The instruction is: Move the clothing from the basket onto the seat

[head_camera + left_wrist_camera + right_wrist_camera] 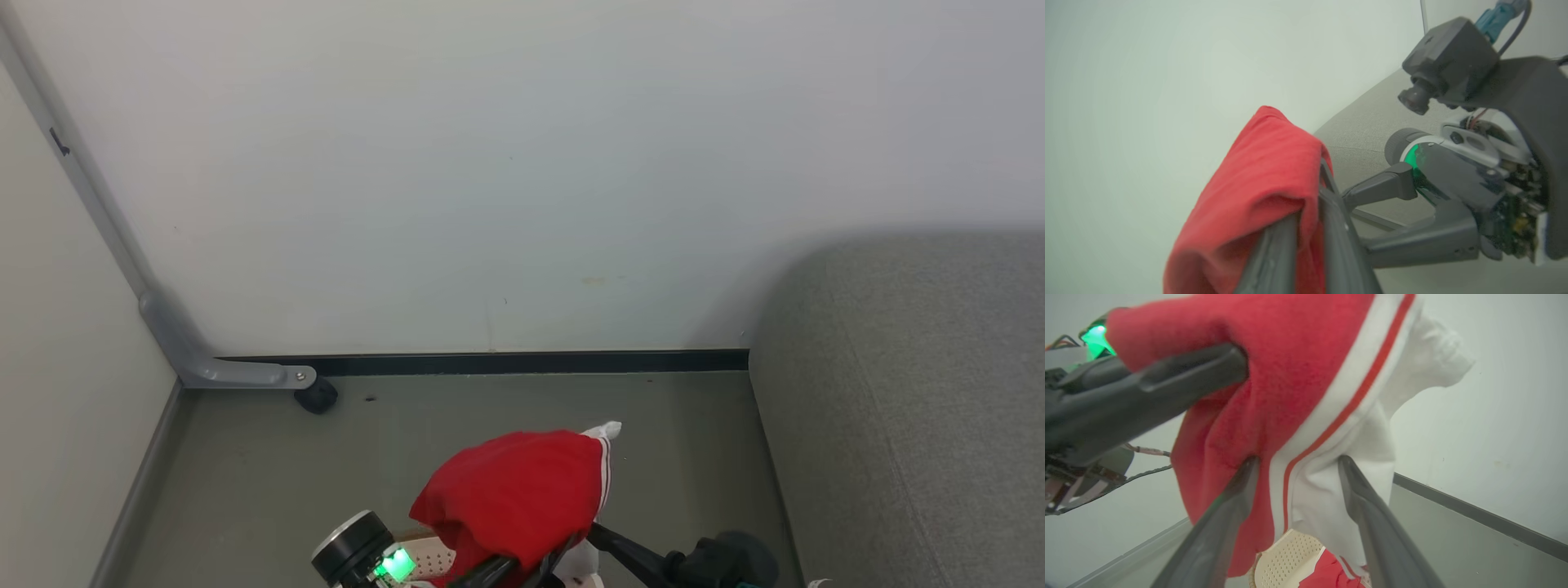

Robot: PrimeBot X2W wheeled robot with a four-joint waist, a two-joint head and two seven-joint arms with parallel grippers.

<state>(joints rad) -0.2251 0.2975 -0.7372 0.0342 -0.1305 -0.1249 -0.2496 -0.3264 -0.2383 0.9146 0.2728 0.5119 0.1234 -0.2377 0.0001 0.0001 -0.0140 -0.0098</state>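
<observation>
A robot's left gripper (1310, 196) holds up a piece of the clothing (514, 490), bright red with a white panel and striped trim. It hangs above the grey floor (245, 457) at the bottom centre of the head view. The 2 fingers of this gripper are pressed together on a fold of the red cloth.

The right gripper (1298, 461) sits just beside it, at the lower right of the head view. Its 2 fingers stand wide apart, and the white panel hangs between them without being clamped.

The basket (1290, 559), cream and perforated, peeks out below the hanging cloth at the bottom of the right wrist view. More red fabric (1327, 575) seems to lie in it.

The seat (898, 408), a big grey cushion, takes up the right side of the head view, well apart from the lifted piece. Nothing red lies on the part that shows. A pale wall (522, 163) stands behind.

I judge the task to be at an early stage. 1 piece is out of the basket but not yet on the seat, and at least 1 more waits below.
</observation>
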